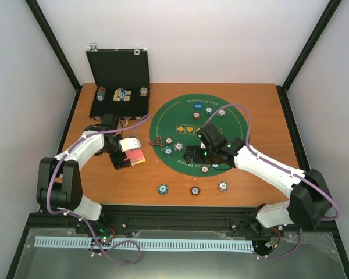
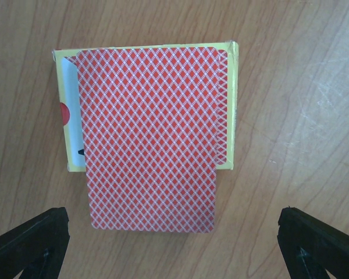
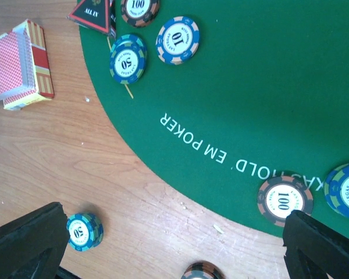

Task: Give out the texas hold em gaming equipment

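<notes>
— Left gripper: status?
— Standing wide open, gripping nothing; red-backed cards are lying between its fingertips, untouched, half hiding a yellow box.
— Right gripper?
— Gaping likewise, hovering over the edge of the green mat; a 100 chip is sitting beside one finger, another being cut off below.

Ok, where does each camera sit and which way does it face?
Top: overhead from the near side, facing the table; left arm and right arm show.
Left wrist: straight down at cards sticking from a yellow box; open jaws at bottom corners.
Right wrist: down at mat edge and chips; open jaws likewise.
Shared: all three show the cards.
</notes>
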Tool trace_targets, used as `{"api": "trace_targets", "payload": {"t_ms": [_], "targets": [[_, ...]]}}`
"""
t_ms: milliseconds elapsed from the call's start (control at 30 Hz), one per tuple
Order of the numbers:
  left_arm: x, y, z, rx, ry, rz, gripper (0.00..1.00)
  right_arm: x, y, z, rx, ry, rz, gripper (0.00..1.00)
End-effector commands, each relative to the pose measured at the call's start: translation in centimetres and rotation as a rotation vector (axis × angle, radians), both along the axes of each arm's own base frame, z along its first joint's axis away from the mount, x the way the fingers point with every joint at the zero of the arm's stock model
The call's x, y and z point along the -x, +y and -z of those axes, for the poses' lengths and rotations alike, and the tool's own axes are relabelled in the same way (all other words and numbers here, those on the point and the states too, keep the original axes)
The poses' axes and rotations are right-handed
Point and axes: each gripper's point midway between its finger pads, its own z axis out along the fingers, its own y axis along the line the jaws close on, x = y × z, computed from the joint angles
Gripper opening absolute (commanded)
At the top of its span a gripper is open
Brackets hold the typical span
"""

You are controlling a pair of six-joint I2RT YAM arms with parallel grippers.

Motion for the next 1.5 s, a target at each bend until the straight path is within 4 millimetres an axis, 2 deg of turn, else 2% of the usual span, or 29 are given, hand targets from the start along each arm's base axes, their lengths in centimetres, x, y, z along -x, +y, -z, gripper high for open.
{"api": "trace_targets", "payload": {"t_ms": [0,433,600,867,1467], "targets": [[-1.2,-0.4,0.0,-0.007,-0.034,0.042,1.00,0.4,0.3,-0.1,-0.008,-0.012,0.008,1.00],[-2.1,-0.3,1.0,-0.034,-0.035,0.056,1.00,1.3,-0.1,-0.3,-0.010,-0.013,0.015,1.00],[-2.3,-0.1,2.0,-0.054,-0.025,0.057,1.00,1.5,-0.5,-1.1,-0.005,-0.023,0.013,1.00],[-2.9,-0.1,2.4,-0.067,-0.043,0.055,1.00,1.8,-0.5,-1.8,-0.018,-0.029,0.010,1.00],[-2.4,0.2,4.9,-0.086,0.009,0.048,0.99,1.9,-1.0,-2.3,-0.009,-0.037,0.024,1.00]]}}
